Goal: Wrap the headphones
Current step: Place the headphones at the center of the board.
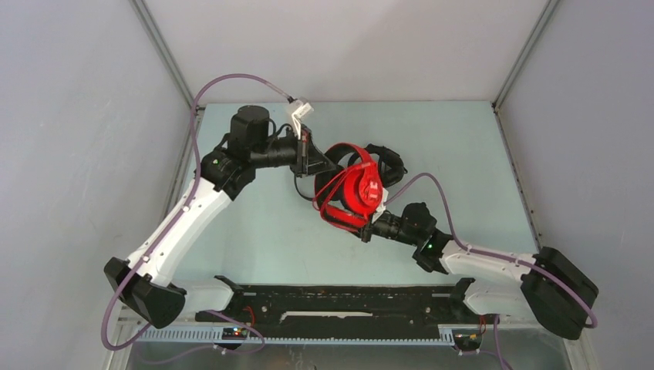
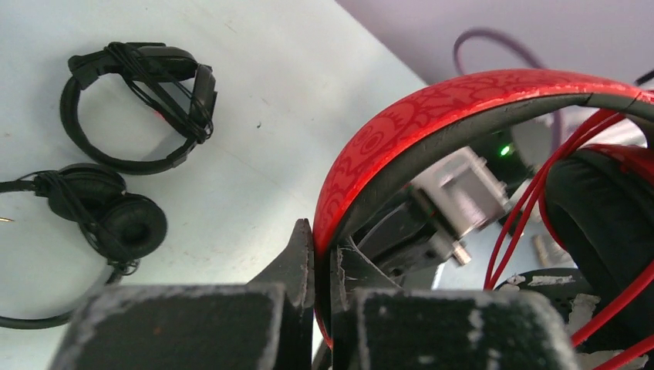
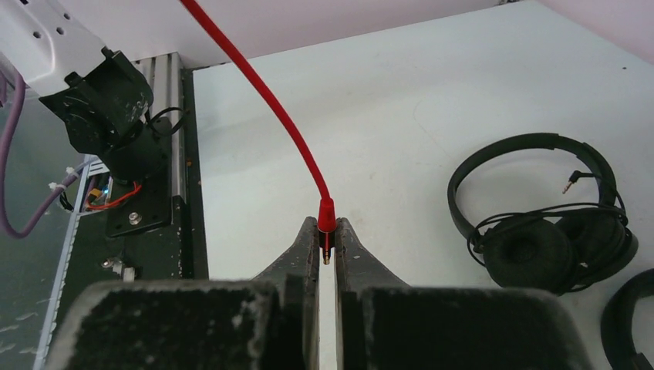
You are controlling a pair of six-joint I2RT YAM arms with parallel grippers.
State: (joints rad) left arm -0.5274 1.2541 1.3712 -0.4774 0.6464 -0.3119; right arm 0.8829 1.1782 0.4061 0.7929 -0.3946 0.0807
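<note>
The red headphones [image 1: 359, 190] hang above the table's middle, with their red cable looped several times round the cups. My left gripper [image 1: 315, 163] is shut on the red patterned headband [image 2: 463, 104], which sits between its fingertips [image 2: 306, 247]. My right gripper [image 1: 365, 231] is shut on the red cable's plug [image 3: 327, 220], and the cable [image 3: 262, 92] runs up and away from it. Two black headphones lie on the table with cables wound round them: a bulkier one [image 2: 139, 100] and a slim one with round cups [image 2: 108, 216], also in the right wrist view [image 3: 540, 216].
In the top view the black headphones [image 1: 389, 162] lie just behind the red pair. A black rail [image 1: 332, 301] runs along the near edge between the arm bases. Grey walls close in the left, back and right. Purple hoses [image 1: 231, 77] arc over the arms.
</note>
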